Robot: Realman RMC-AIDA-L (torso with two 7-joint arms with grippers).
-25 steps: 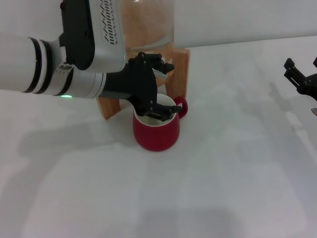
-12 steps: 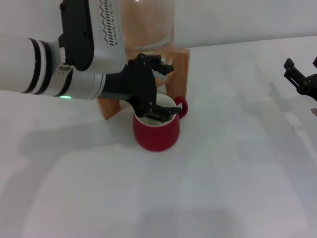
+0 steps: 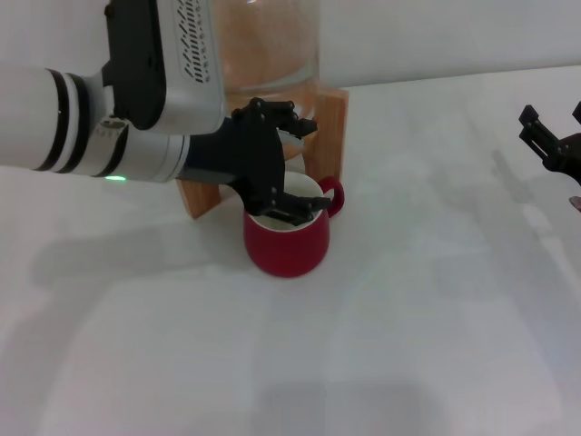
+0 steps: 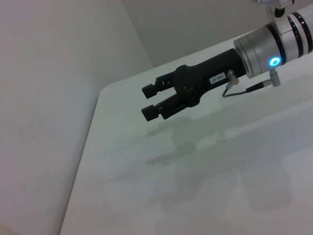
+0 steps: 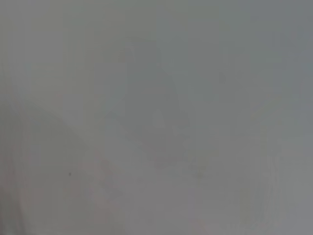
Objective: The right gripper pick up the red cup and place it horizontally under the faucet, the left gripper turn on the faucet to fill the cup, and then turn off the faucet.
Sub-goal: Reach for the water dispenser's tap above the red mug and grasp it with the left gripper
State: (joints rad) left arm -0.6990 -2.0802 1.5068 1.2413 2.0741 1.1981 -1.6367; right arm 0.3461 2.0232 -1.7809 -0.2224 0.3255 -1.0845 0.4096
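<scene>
Plain white matte worktop (image 3: 408, 318), smooth, soft grey shadows across it; pale blank wall behind. Nearest, red cup (image 3: 287, 238): squat, rounded, glossy dark-red ceramic, cream inside, small loop handle toward the right, standing upright on the worktop just before the wooden stand (image 3: 329, 123). Left end effector (image 3: 295, 168) over the cup mouth: black jointed claw, fingers spread wide, lower one dipping across the cup's rim, upper one up by the faucet (image 3: 300, 133), which is mostly hidden; actual contact with the lever not discernible. Silver-grey grilled housing and white forearm with black rings and green light behind it. Behind again, glass dispenser (image 3: 268, 41), clear rounded body on the pale-wood stand. Far right edge, right end effector (image 3: 548, 138) well apart from the cup, above bare worktop; in left wrist view (image 4: 151, 100) fingers wide open, holding nothing, blue light on its forearm.
</scene>
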